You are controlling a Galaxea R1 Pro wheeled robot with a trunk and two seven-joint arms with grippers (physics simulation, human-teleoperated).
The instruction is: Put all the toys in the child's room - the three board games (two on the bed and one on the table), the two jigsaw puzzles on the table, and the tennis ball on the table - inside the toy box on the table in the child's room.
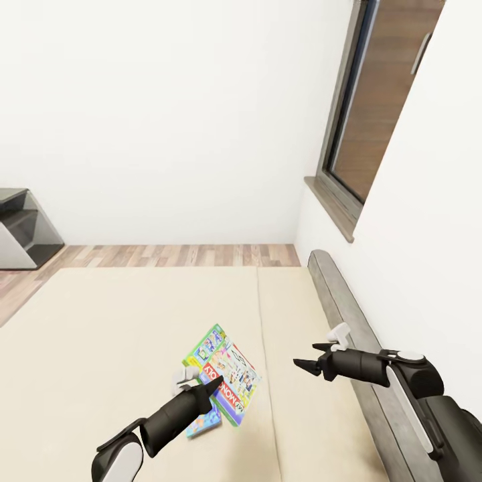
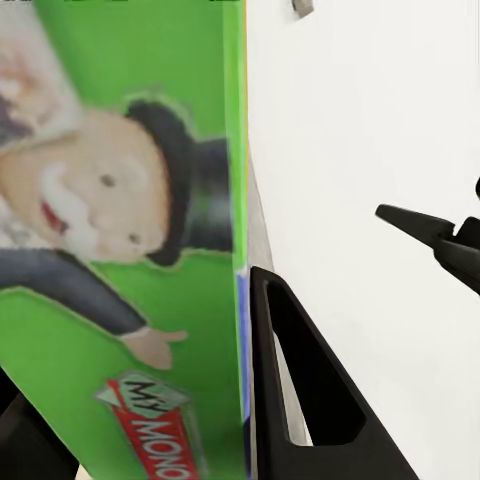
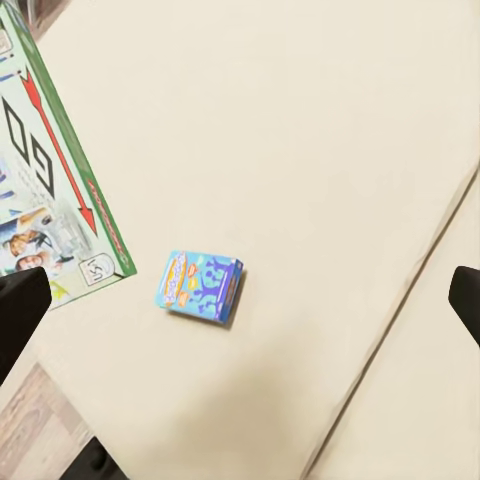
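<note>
The white-green board game (image 1: 227,371) is clamped between the fingers of my left gripper (image 1: 204,383), which is shut on it; in the left wrist view its green cartoon print (image 2: 120,230) stands beside one black finger (image 2: 300,400). The mostly blue board game (image 1: 204,423) lies flat on the beige mattress of the bed (image 1: 100,335), partly under my left arm. The right wrist view looks down on that blue box (image 3: 200,287). My right gripper (image 1: 304,355) hovers open over the bed's right side, with nothing between its fingers.
The dark grey headboard (image 1: 348,301) runs along the right wall, below a window (image 1: 375,100). A strip of wood-plank floor (image 1: 167,254) lies beyond the bed. A grey stepped unit (image 1: 23,227) stands at the far left.
</note>
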